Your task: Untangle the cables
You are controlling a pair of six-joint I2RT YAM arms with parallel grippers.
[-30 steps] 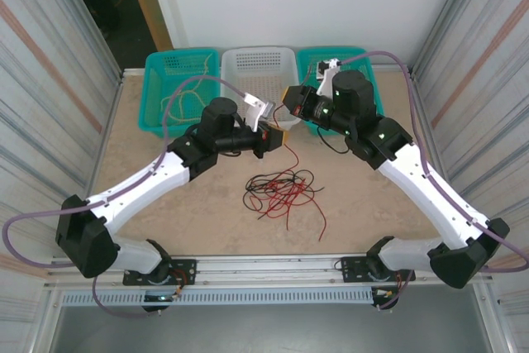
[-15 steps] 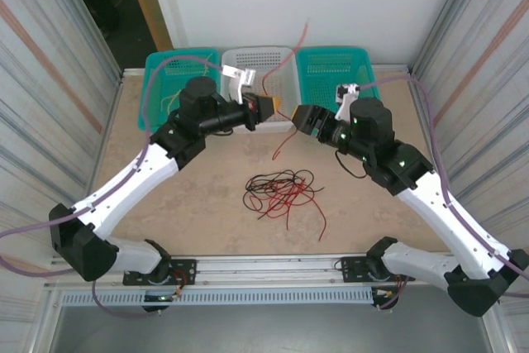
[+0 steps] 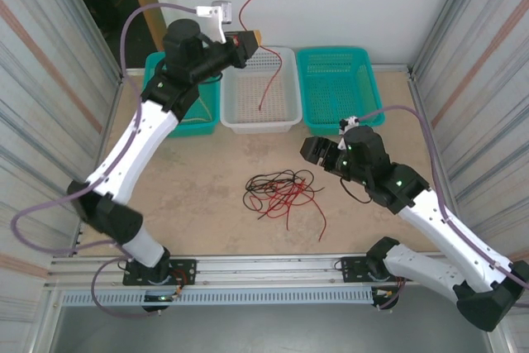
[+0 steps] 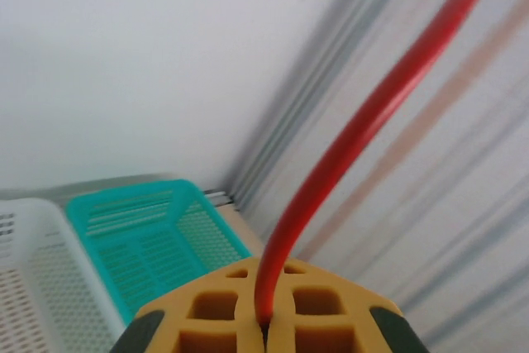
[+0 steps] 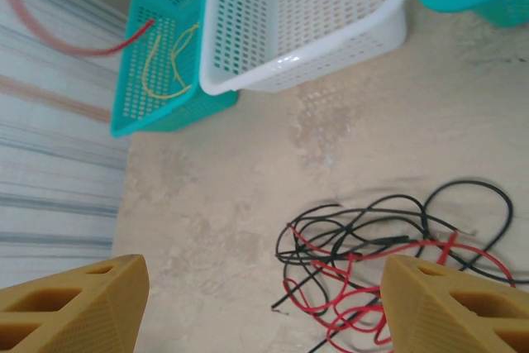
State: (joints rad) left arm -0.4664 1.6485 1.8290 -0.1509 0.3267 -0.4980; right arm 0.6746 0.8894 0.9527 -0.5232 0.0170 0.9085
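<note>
The cables (image 3: 283,191) lie as a loose knot of black and red strands on the middle of the worktop (image 3: 198,171), in front of a row of three baskets at the far edge. The right tool (image 3: 307,152) hangs just beyond the knot and to its right, apart from it, with its jaws spread wide and nothing between them. In its own wrist view the knot lies on the worktop below the gap between its two orange fingers (image 5: 74,299). One red cable (image 3: 266,6) is out of the knot and well apart from it. It is pinched between the closed orange jaws of the left tool (image 3: 250,38), which is raised high above the far left corner of the white basket (image 3: 289,124). From that grip one part of the red cable climbs out of the top of the picture and the other hangs down over the inside of the white basket; whether its end touches the bottom cannot be told. Some yellow cables (image 5: 172,64) lie in the left green basket (image 3: 157,72). The right green basket (image 3: 368,59) stands beside the white one.
</note>
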